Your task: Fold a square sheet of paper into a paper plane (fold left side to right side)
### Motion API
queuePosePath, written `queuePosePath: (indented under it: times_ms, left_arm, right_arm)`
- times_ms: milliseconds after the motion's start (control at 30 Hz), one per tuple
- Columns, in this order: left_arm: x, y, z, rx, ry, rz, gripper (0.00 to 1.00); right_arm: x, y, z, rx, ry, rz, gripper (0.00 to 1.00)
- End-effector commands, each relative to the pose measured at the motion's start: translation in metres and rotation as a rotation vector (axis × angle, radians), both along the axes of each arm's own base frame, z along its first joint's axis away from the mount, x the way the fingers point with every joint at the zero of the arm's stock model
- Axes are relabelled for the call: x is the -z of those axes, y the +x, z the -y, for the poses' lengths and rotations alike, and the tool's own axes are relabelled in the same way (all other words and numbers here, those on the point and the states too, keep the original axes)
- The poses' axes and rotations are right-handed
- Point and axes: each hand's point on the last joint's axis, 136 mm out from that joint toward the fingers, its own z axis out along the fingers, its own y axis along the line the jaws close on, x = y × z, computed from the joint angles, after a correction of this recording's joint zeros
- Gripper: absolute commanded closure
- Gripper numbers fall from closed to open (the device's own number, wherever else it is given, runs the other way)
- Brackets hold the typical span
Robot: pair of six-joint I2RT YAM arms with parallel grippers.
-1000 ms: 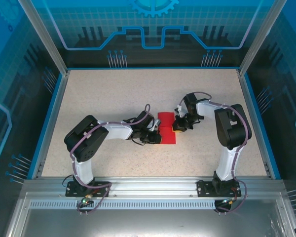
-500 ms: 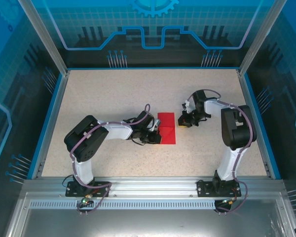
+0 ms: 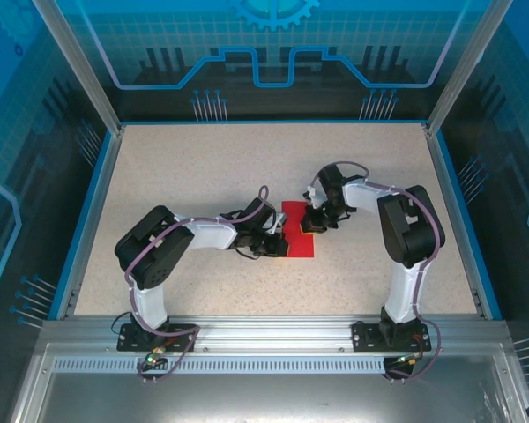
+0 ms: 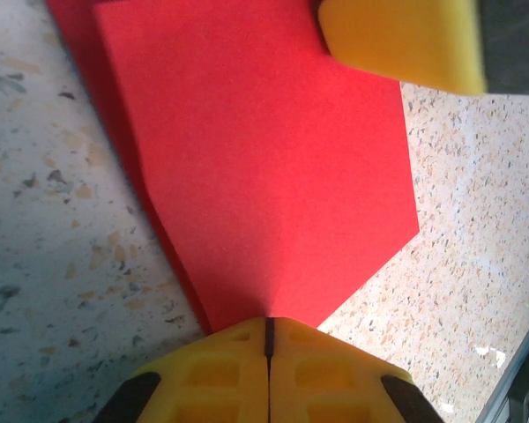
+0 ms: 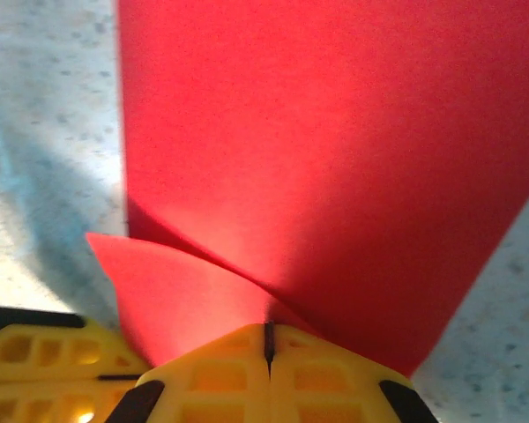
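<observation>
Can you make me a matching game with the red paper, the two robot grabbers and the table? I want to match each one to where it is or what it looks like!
Things:
1. thin red folded paper
2. left gripper with yellow fingers
3. right gripper with yellow fingers
4. flat table top

Matches:
A. shut, at the paper's right side
B. beige with dark speckles
C. lying mid-table between the two grippers
D. shut, at the paper's left edge

Right pairs: 1-C, 2-D, 3-A, 4-B
</observation>
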Motion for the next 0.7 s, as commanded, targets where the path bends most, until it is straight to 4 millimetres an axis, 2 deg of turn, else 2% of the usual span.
queuePosePath:
  times_ms: [0,267,667]
  left_arm:
    - [0.031,-0.022,-0.026,0.002,0.139,-0.082,0.94]
    - [0.033,-0.023,-0.027,0.004,0.147,-0.085,0.94]
    - [0.036,-0.024,-0.028,0.004,0.151,-0.090,0.94]
  right_arm:
    - [0.010,0.001,0.011,0.002,-0.101,-0.020,0.97]
    - [0.012,0.003,0.033,-0.001,-0.222,-0.005,0.98]
    - [0.003,0.013,0.044,0.011,-0.261,0.019,0.98]
